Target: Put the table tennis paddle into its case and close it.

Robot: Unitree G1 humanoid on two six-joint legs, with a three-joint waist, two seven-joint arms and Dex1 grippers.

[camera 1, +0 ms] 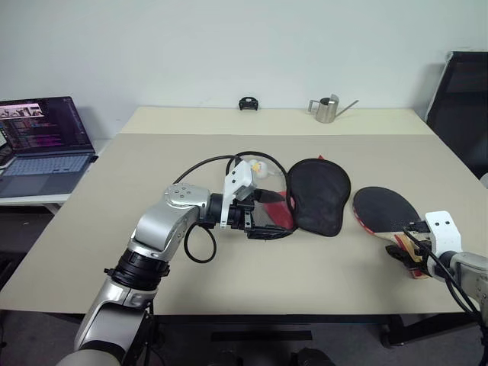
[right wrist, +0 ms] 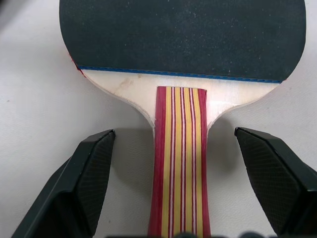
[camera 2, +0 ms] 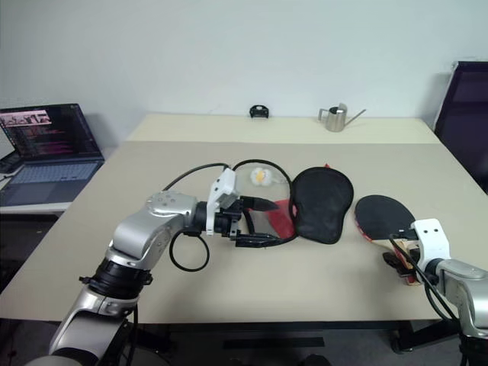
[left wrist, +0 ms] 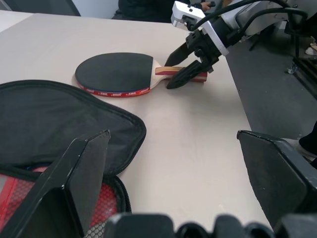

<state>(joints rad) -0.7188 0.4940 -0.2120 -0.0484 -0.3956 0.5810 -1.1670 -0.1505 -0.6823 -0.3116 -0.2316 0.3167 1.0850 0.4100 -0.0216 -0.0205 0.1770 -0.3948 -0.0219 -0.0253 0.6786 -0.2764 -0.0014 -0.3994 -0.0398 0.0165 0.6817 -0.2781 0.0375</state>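
Far off to the left pincer's (camera 1: pixel 263 217) outer side, on a lower side desk: open laptop (camera 1: pixel 46 145). Beige table (camera 1: pixel 152 152), white wall behind, with small black object (camera 1: pixel 247 103) and metal watering can (camera 1: pixel 328 109) at the far edge. Left pincer released, hovering over the unzipped case (camera 1: pixel 316 194), black flap folded open, red lining showing. Further right, right pincer (right wrist: pixel 185 183) released, fingers straddling the paddle (camera 1: pixel 385 210) handle, not touching. Black chair (camera 1: pixel 465 99) beyond.
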